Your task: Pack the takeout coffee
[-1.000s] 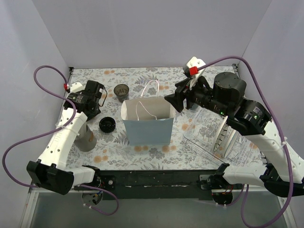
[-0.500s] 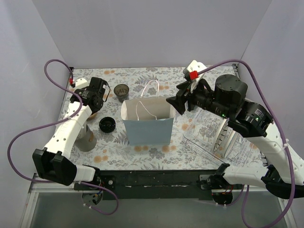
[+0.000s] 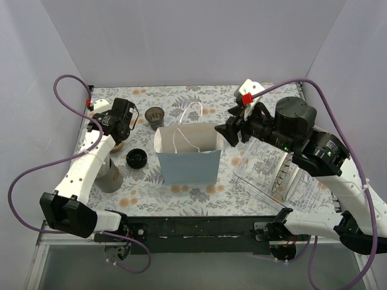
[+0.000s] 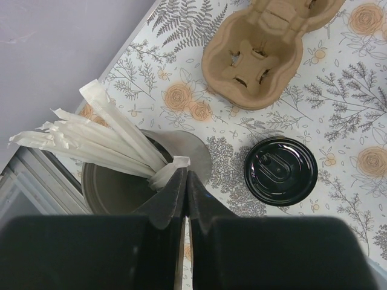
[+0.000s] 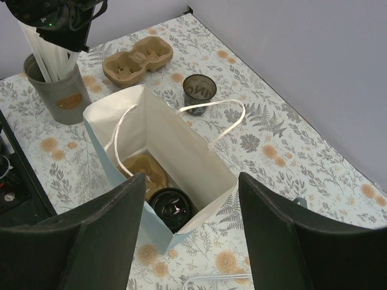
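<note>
Flowery worktop [image 3: 151, 187], seen from the top: the blue bag [image 3: 188, 166] hides its inside. Only the right wrist view shows the takeout coffee [image 5: 171, 207] in it, lower middle. Right tool [image 5: 190, 181] spread wide, empty; left tool [image 4: 186, 181] pinched on a paper-wrapped straw. Grey cup's [image 5: 57, 90] orange label is unreadable.

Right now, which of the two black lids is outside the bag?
The black lid on the table, left of the light-blue bag, beside the grey straw cup; the other lid is inside it.

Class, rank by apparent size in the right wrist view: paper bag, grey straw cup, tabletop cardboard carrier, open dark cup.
1. paper bag
2. grey straw cup and tabletop cardboard carrier look alike; unranked
3. open dark cup
</note>
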`<action>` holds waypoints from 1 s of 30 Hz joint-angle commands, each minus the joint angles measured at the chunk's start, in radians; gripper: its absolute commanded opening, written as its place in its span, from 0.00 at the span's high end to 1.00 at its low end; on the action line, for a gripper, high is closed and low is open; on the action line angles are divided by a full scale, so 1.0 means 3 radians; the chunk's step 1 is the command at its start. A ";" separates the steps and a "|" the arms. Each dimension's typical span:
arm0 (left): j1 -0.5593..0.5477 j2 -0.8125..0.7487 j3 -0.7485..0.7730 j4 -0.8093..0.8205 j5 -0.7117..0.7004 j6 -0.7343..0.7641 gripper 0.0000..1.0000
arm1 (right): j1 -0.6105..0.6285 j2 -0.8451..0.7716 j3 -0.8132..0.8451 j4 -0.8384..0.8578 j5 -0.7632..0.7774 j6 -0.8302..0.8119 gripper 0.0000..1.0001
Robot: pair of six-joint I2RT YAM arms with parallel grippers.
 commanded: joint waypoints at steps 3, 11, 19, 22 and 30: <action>0.0014 -0.0147 0.0360 -0.0168 -0.0215 0.0072 1.00 | -0.0013 -0.0072 0.0093 0.0010 0.0053 -0.0053 0.30; 0.0014 -0.0117 0.1407 -0.0511 0.0136 0.0403 1.00 | -0.0013 -0.0057 0.0211 -0.0052 0.0068 -0.0099 0.30; 0.0014 -0.0198 0.2702 -0.0511 0.0848 0.0594 1.00 | -0.0013 -0.0277 0.0109 0.0020 0.0278 -0.0099 0.30; 0.0009 -0.0316 0.2743 -0.0511 0.0950 0.0467 1.00 | -0.0013 -0.0287 0.0144 0.0015 0.0319 -0.0043 0.30; 0.0009 -0.0633 0.2621 0.0480 0.1905 0.0706 1.00 | -0.0013 -0.0246 0.0185 0.0081 0.0339 0.0198 0.31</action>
